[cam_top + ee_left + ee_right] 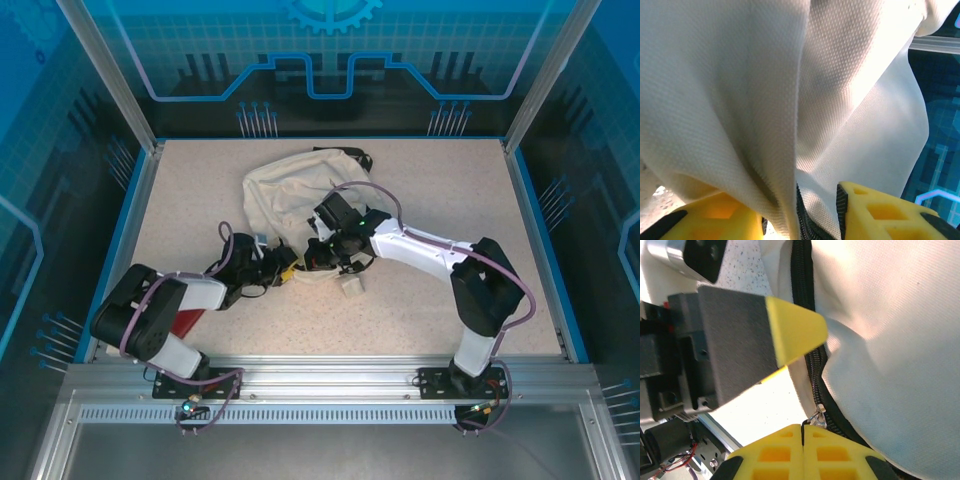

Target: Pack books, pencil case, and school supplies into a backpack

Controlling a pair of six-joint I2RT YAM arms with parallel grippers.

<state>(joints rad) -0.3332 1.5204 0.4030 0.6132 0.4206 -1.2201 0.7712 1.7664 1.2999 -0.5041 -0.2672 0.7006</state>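
The left arm [150, 320] folds at the elbow and reaches forward and inward. The left gripper [284, 268] holds its yellow fingers [875, 212] parted, with a clear gap between the jaws. The right arm [480, 300] bends high at the elbow and stretches inward, wrist tipped down. The right gripper [320, 256] has its fingertips [775, 455] pressed flat together. One left fingertip sits just ahead of the closed right jaws.
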